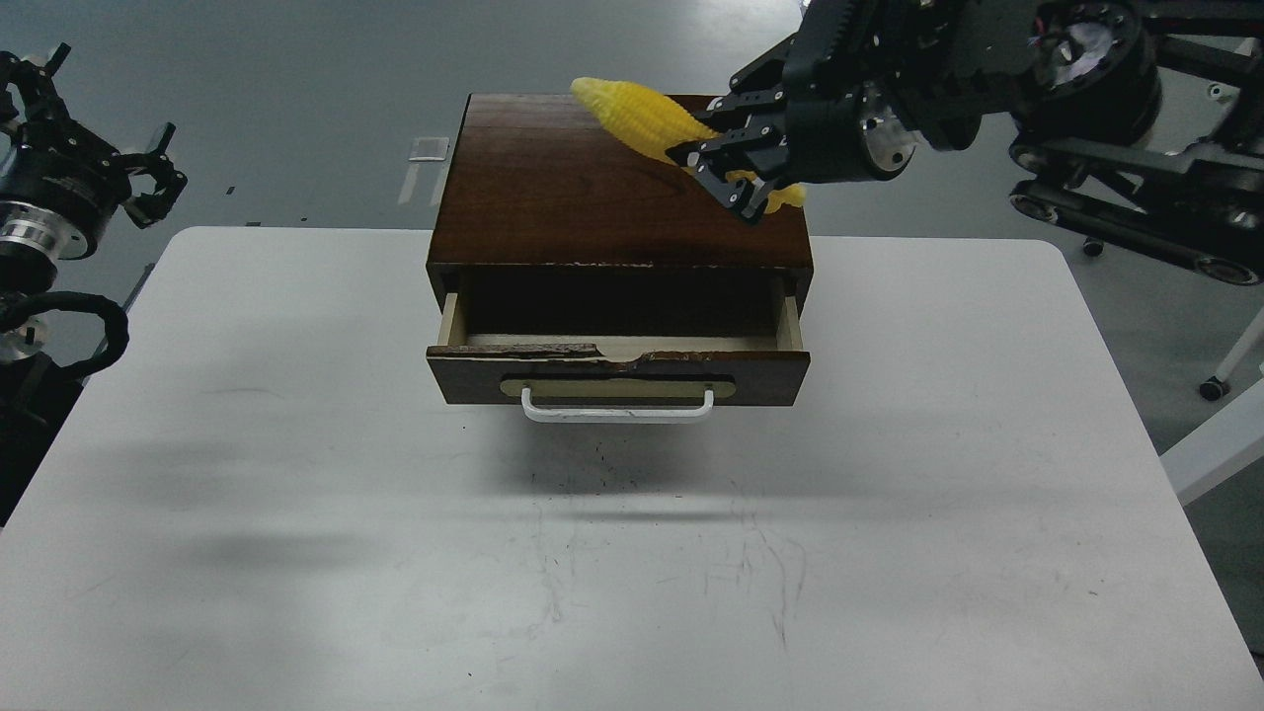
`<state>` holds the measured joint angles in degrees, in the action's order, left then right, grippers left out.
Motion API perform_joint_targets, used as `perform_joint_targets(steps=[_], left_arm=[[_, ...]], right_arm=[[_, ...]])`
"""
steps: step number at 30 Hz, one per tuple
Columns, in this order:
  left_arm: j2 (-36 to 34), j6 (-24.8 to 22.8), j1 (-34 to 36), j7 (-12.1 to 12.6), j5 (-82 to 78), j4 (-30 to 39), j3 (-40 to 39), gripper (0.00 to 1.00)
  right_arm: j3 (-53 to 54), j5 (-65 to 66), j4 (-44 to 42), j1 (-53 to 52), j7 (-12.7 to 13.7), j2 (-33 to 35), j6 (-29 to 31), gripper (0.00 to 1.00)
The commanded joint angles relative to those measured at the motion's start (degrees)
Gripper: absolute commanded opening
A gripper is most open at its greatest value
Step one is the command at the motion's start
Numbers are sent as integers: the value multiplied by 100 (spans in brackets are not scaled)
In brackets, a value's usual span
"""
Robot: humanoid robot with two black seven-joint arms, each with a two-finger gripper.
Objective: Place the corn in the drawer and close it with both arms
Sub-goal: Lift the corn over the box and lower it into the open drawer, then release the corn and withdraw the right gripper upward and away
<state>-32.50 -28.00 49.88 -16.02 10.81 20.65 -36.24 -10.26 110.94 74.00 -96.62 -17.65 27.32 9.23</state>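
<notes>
The right fingers (733, 173) clench the corn (647, 117) above the box's (592, 188) far right top, the drawer (617, 380) open on the scuffed white surface (296, 474), the left fingers (148, 178) released over grey floor (296, 99).

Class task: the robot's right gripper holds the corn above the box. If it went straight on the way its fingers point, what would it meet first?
The right gripper points left and slightly down, so it would probably first meet the box's dark top, not the open drawer. Its height above the top is unclear.
</notes>
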Motion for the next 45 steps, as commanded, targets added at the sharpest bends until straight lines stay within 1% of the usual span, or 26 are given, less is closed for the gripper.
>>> perform_joint_targets(steps=[1, 7, 12, 14, 16, 17, 18, 21, 27, 34, 37, 39, 40, 42, 43, 45], left_arm=[[-38, 0, -4, -6, 9, 1, -6, 98], [-64, 0, 4, -24, 18, 36, -15, 98], [-73, 0, 31, -24, 44, 36, -41, 98], [-116, 0, 31, -24, 44, 36, -32, 98], [-187, 0, 31, -24, 44, 36, -24, 98], [-196, 0, 31, -24, 44, 36, -24, 98], [-196, 0, 31, -24, 53, 36, -15, 98], [-187, 0, 31, -24, 62, 36, -15, 98], [-187, 0, 57, -15, 35, 36, -15, 98], [-178, 0, 83, -6, 9, 36, -6, 98], [-187, 0, 127, 11, 9, 36, -6, 98], [-187, 0, 154, 38, 0, 36, -6, 98], [-204, 0, 197, 55, -26, 45, 3, 97], [-205, 0, 268, 64, -262, 53, 12, 97], [-231, 0, 303, 20, -542, 167, 20, 97], [-266, 0, 286, 3, -842, 439, 29, 97]], right_arm=[[-11, 393, 9, 64, -107, -305, -53, 5], [-581, 1051, -43, 196, -160, -745, -421, 5], [-688, 1193, -61, 231, -160, -1044, -466, 6], [-714, 1219, -78, 283, -160, -1080, -466, 9], [-715, 1298, -105, 406, -160, -1080, -483, 33], [-706, 1298, -122, 485, -160, -1080, -509, 57], [-697, 1298, -123, 512, -160, -1080, -518, 63], [-671, 1290, -140, 521, -160, -1097, -536, 74], [-688, 1255, -149, 460, -160, -1124, -536, 79], [-618, 1228, -158, 416, -186, -1036, -536, 81], [-433, 1211, -316, 389, -195, -965, -545, 81], [-118, 1053, -552, 363, -265, -930, -545, 82], [118, 809, -762, 354, -317, -930, -545, 84], [418, 342, -1088, 354, -336, -922, -536, 89], [637, -129, -1342, 363, -336, -921, -519, 95], [770, -720, -1615, 363, -336, -913, -501, 96]])
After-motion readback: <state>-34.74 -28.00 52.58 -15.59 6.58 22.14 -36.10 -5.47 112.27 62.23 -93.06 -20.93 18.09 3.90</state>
